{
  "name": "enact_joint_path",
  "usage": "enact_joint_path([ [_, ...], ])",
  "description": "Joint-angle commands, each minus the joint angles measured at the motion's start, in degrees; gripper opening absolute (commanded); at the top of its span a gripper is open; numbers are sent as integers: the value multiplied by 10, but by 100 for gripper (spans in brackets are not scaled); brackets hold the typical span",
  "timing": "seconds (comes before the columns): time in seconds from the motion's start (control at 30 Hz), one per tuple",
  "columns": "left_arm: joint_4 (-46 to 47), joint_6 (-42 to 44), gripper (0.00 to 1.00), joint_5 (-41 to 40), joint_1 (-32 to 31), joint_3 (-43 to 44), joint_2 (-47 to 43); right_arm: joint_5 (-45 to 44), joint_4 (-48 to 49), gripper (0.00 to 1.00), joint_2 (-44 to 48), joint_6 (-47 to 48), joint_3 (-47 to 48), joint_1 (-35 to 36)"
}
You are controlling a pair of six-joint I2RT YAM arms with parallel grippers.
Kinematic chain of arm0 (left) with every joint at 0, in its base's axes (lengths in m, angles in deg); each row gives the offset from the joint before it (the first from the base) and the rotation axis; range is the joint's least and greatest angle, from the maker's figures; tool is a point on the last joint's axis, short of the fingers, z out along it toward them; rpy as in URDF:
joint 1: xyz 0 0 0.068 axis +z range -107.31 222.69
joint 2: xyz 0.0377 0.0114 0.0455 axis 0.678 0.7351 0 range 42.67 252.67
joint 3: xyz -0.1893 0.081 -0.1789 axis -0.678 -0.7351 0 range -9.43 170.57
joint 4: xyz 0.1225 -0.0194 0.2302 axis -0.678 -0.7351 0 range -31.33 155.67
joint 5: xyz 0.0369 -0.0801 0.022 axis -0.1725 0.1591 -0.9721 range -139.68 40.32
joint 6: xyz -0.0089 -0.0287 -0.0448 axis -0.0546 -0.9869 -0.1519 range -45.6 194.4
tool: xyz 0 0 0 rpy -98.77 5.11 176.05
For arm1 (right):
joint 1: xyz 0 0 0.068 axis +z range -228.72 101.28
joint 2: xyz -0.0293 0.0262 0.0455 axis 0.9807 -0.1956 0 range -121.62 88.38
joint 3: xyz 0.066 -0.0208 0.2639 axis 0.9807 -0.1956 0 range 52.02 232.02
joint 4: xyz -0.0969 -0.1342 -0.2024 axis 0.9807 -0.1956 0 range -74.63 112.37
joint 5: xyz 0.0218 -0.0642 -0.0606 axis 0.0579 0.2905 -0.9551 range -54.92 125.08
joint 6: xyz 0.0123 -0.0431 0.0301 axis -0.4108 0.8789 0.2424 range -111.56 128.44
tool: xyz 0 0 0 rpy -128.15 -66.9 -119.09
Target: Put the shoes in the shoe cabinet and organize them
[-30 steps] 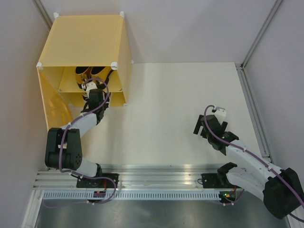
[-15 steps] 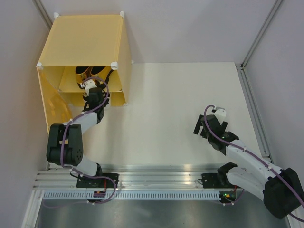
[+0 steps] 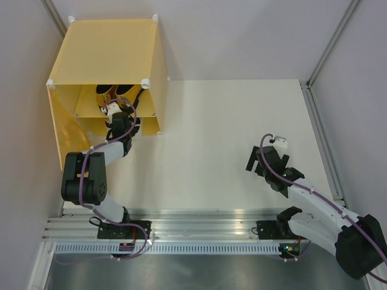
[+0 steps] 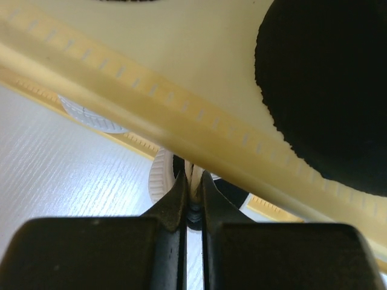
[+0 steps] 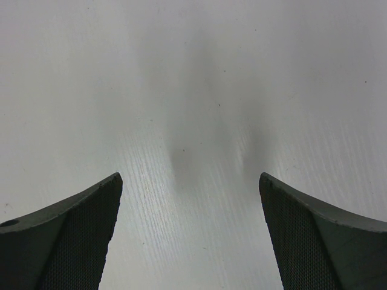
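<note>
The shoe cabinet (image 3: 109, 48) stands at the table's far left corner, its door (image 3: 66, 136) swung open. Two gold loafers (image 3: 115, 90) sit side by side on its inner shelf (image 3: 91, 107). My left gripper (image 3: 115, 110) reaches into the lower compartment under that shelf. In the left wrist view the gripper (image 4: 192, 178) is shut on a thin white edge of a white sneaker (image 4: 158, 181), just below the shelf's front edge (image 4: 181, 115). The other sneaker is partly visible to its left. My right gripper (image 3: 259, 162) is open and empty over bare table, as the right wrist view (image 5: 190, 181) also shows.
The cabinet's right wall and white corner connector (image 3: 159, 133) stand close beside my left wrist. Grey walls enclose the table on the left, back and right. An aluminium rail (image 3: 199, 220) runs along the near edge.
My left arm has pushed a little deeper into the cabinet's lower compartment, its elbow rising toward the cabinet. The right arm has not moved.
</note>
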Motion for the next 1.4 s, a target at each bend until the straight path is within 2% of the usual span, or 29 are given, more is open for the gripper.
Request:
enact_joint_path([
  [0.0,82,-25,2,2,5,23,-3,0,4,98,1,5,1,-3],
  [0.4,124,-25,5,15,10,20,12,0,4,98,-4,5,2,-3],
  [0.57,107,-35,21,20,10,18,5,1,5,98,-4,5,1,-3],
  [0.6,103,-37,30,22,10,15,3,2,4,98,-4,4,1,-3],
  [0.83,45,-76,50,27,10,-21,-53,6,7,98,0,2,-4,-3],
  [1.1,-70,-144,52,13,0,-57,-121,13,10,98,3,2,-7,-3],
  [1.27,-105,-189,43,30,-4,-67,-113,14,11,97,3,2,-9,-3],
  [1.37,-121,-223,42,32,-6,-54,-91,14,10,98,3,2,-8,-3],
])
